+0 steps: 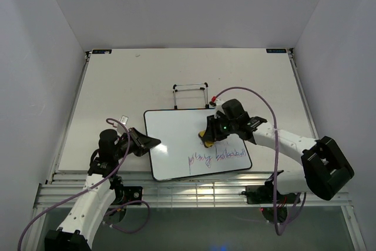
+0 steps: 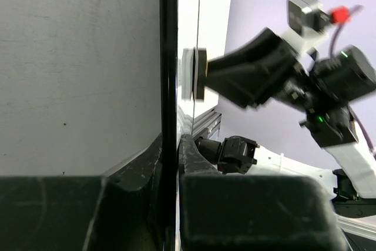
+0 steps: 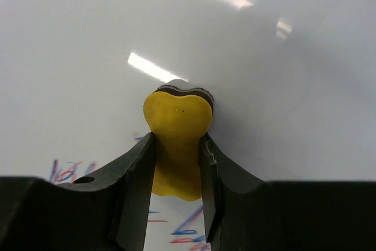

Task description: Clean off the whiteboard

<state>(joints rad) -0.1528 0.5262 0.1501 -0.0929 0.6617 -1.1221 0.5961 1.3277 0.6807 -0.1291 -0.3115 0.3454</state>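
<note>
Board [image 1: 176, 139] is propped at a tilt near the worktop's [image 1: 117, 86] near edge, approx mid-width, w/ purple-blue writing [image 1: 216, 157] on the strip closest to that edge; the rest looks clean. Eraser [image 1: 207, 140] sits just far-side of the writing, its dark felt layer looking to touch the surface. The right end effector [image 1: 212, 133] is clamped on its yellow body, one finger each side. Left end effector [image 1: 154, 143] is closed on the board's left rim, thin black frame sandwiched btwn its fingers, so the board is pinned. To wipe well, imo: get the felt flat, not on a corner, drag toward the near edge thru the text, then sweep side to side in overlapping passes over the whole line. Moderate downward force only, since too much could skid the board or twist the eraser in the grip. Left hold needs to be firm throughout. Stand [image 1: 191, 95], just past the board's far edge, is outside the stroke path.
</note>
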